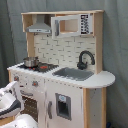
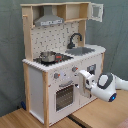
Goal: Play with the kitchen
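Note:
The toy kitchen (image 1: 65, 95) (image 2: 37, 85) is white and light wood, and it stands upright in both exterior views. Under its grey hood (image 2: 49, 21), a metal pot (image 2: 47, 56) (image 1: 31, 62) sits on the stovetop. The black faucet (image 2: 75, 39) (image 1: 85, 59) arches over the sink (image 1: 74, 74). In the second exterior view my gripper (image 2: 82, 75) is at the kitchen's front panel. It is just right of the windowed oven door (image 2: 65, 96) and below a knob (image 2: 74, 69). I cannot see whether it touches the panel.
The white arm (image 2: 106, 86) reaches in from the second exterior view's right, over a wooden table (image 2: 100, 115). In the first exterior view part of the arm (image 1: 10, 99) fills the lower left corner. A grey curtain hangs behind the kitchen, and its upper cabinet door (image 2: 96, 12) stands open.

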Controlling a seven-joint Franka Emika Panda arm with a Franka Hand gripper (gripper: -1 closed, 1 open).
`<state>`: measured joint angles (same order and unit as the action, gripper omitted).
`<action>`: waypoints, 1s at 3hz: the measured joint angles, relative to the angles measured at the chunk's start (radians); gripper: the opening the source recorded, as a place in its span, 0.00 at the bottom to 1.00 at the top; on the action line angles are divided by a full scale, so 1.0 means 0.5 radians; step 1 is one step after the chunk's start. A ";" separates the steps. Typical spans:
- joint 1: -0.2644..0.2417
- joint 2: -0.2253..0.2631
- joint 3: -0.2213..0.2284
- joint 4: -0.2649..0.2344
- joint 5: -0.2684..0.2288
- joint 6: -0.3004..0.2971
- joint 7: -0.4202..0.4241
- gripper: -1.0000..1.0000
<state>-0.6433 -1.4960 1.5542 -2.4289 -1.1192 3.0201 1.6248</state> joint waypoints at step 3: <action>-0.205 0.001 0.200 0.162 0.000 -0.159 0.539 1.00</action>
<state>-0.7456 -1.4955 1.6541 -2.3481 -1.1193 2.9405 1.8942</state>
